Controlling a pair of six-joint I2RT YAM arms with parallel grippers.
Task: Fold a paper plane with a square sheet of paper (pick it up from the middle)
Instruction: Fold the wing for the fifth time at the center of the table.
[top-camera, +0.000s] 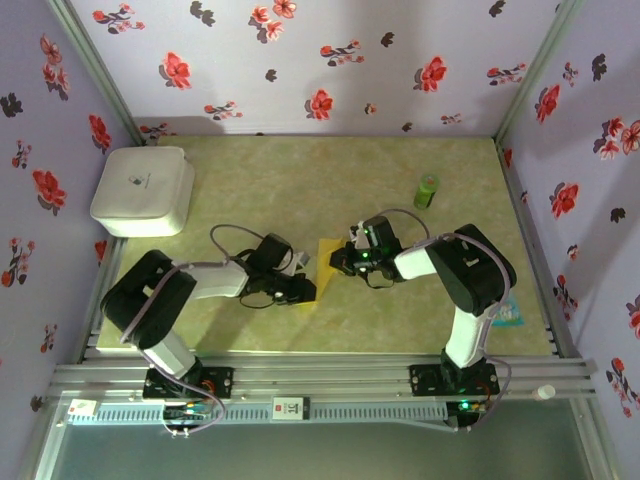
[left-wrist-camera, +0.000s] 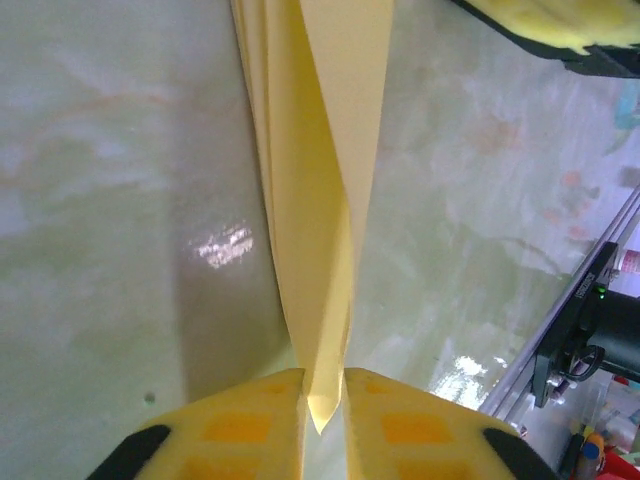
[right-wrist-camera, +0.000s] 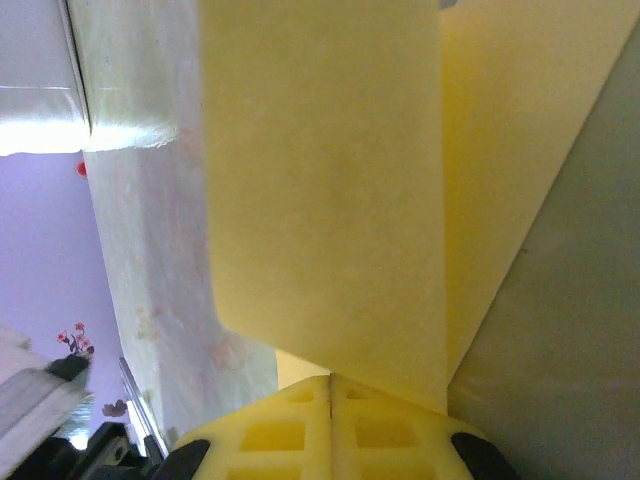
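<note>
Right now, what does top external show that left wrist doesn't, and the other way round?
Top external adds the layout: the white box at the far left, the green cylinder at the far right, and both arms meeting mid-table. Left wrist adds close detail: folded layers narrowing to a tip between the left fingers. Both share the yellow paper, the right fingers and the table.
</note>
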